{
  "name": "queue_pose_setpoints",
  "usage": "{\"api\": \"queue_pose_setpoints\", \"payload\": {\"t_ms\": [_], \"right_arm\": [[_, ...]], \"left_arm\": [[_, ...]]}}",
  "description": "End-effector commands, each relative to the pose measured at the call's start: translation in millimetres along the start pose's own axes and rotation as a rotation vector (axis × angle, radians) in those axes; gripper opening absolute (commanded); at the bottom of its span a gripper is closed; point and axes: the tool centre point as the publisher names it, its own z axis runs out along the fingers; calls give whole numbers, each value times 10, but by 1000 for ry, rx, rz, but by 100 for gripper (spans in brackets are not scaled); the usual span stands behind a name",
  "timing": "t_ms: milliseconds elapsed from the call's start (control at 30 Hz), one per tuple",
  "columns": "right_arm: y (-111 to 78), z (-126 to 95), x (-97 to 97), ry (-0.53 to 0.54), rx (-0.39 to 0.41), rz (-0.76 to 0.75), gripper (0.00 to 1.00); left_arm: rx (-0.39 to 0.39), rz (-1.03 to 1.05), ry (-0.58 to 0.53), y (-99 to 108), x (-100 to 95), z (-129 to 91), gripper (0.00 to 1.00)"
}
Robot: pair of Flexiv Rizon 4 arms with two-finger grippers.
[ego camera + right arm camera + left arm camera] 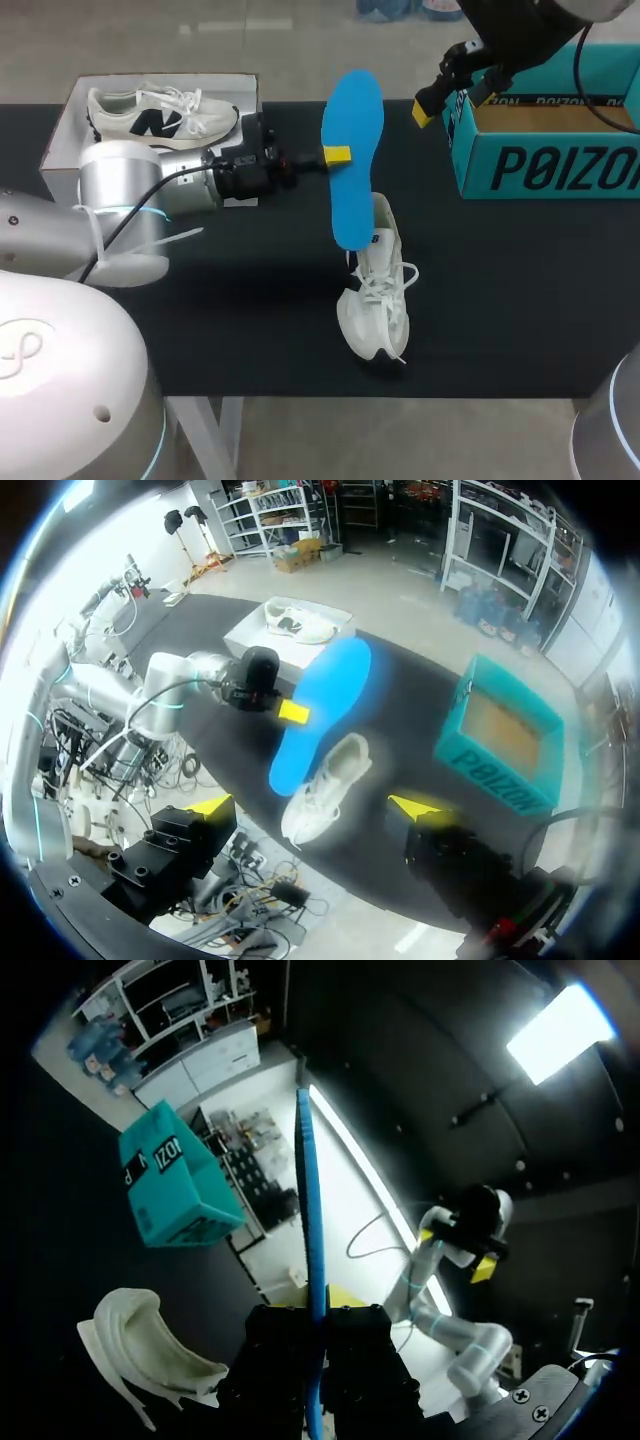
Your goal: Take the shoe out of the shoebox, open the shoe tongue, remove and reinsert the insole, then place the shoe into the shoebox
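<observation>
Blue insole point(352, 150) aloft, left jaws clamped on it, just above the white shoe point(378, 300) on the bench point(250, 310); right jaws spread wide, empty, up beside the teal shoebox point(545, 165).

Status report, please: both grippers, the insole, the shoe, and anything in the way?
Left gripper shut on blue insole, held above the white shoe. Right gripper open, up by the teal shoebox. Nothing between insole and shoe.

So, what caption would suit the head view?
Left pincer holds the blue insole above the white shoe on the black table.
</observation>
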Motion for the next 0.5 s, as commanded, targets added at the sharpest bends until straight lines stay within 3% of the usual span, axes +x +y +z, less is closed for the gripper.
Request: {"api": "queue_pose_setpoints", "payload": {"t_ms": [33,300,500], "right_arm": [[13,11,-4,0,3,1,100],[17,-3,6,2,-4,-1,100],[73,8,177,12,-5,-46,100]], "left_arm": [[9,1,-14,23,47,37,0],[9,1,-14,23,47,37,0],[9,1,-14,23,47,37,0]]}}
